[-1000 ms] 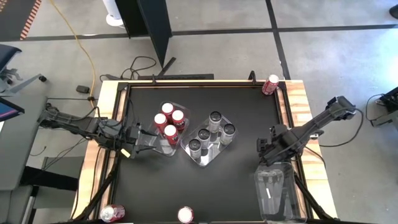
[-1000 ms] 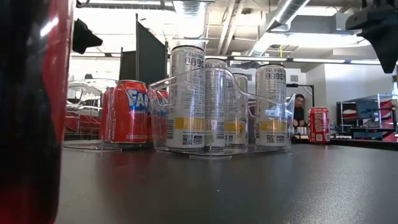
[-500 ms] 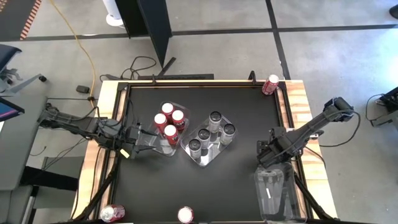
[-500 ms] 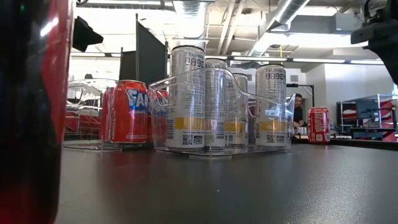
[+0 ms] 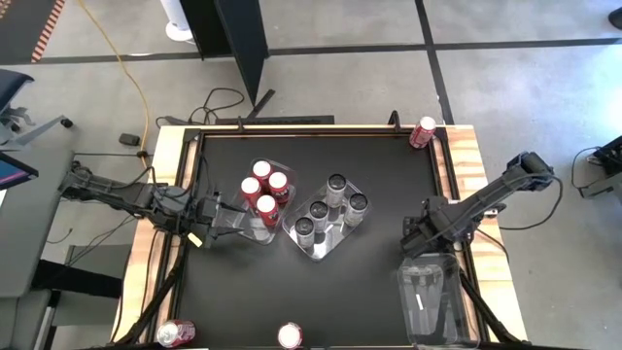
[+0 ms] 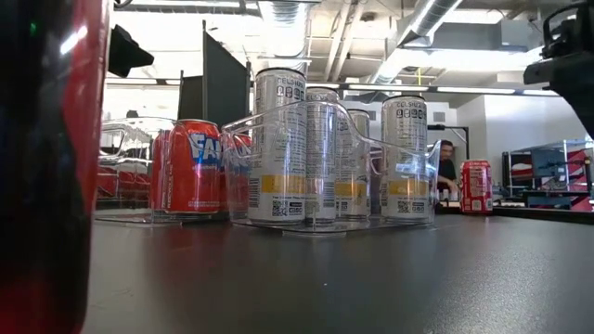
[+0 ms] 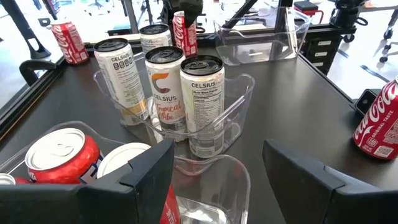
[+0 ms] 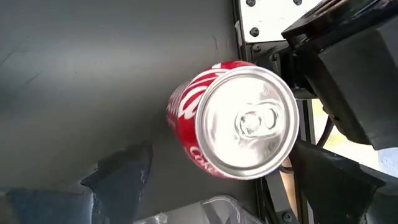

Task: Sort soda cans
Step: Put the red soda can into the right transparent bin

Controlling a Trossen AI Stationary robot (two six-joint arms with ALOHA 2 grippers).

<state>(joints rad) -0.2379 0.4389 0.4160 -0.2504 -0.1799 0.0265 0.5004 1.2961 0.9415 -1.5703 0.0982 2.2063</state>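
Right gripper (image 5: pixel 420 236) slightly nearer than before

The black tabletop (image 5: pixel 379 185) has light wooden edges along its left and right sides. Three clear plastic trays rest on it: one left of centre (image 5: pixel 255 222), one at the centre set at a slant (image 5: pixel 326 243), and a third near the right front corner (image 5: pixel 432 301). The floor around is grey concrete crossed by dark lines (image 5: pixel 505 44). A yellow cable (image 5: pixel 121 63) runs over it at the left, and black cables (image 5: pixel 228 102) lie tangled behind the tabletop. A dark upright panel (image 5: pixel 243 44) stands behind. In the low view, a person (image 6: pixel 447 165) shows far off in the room, under ceiling ducts (image 6: pixel 422 23).
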